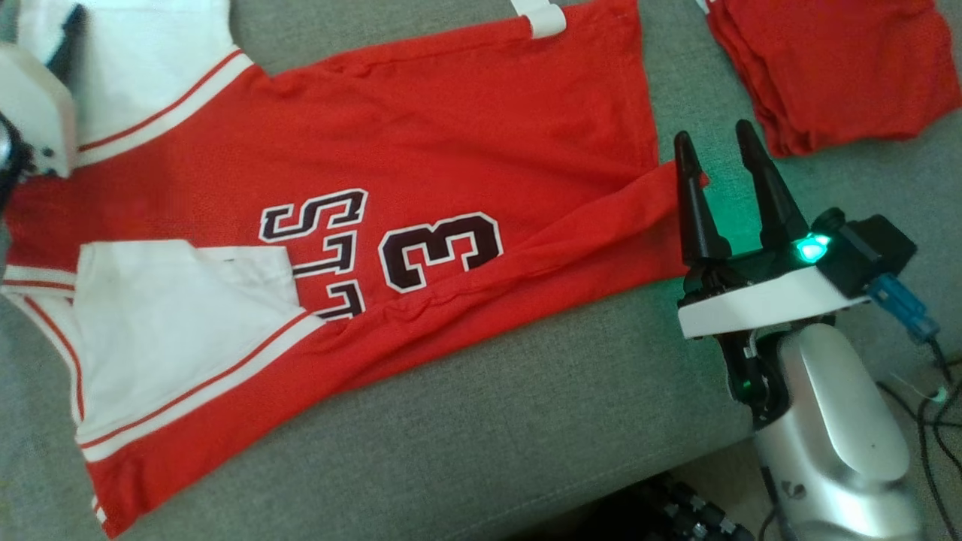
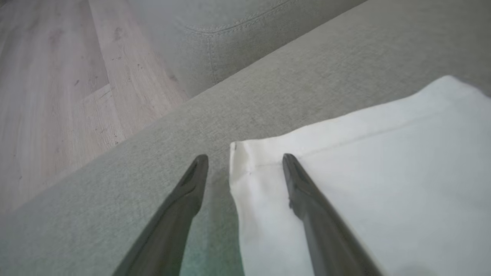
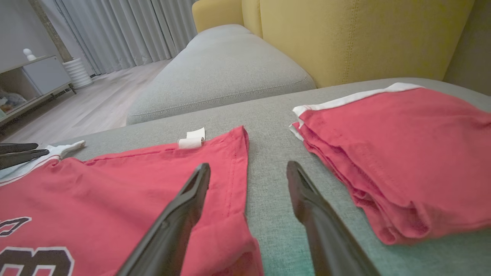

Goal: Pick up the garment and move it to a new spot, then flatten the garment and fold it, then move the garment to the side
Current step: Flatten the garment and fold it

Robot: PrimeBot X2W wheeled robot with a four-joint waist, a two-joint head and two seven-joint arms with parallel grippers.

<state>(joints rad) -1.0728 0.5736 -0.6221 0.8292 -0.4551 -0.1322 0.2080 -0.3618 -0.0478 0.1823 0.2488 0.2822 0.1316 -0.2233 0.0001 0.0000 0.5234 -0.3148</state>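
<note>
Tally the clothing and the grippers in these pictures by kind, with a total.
Spread-out red jersey: 1
Stack of folded red clothes: 1 (the pieces in it cannot be counted)
Grippers: 2, the left gripper and the right gripper, both open
Total: 4

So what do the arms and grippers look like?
Right gripper: two long dark tapered fingers on a white plate, a green light, a black block with a blue plug and cable, silvery-white forearm. Left gripper: the same dark fingers.
</note>
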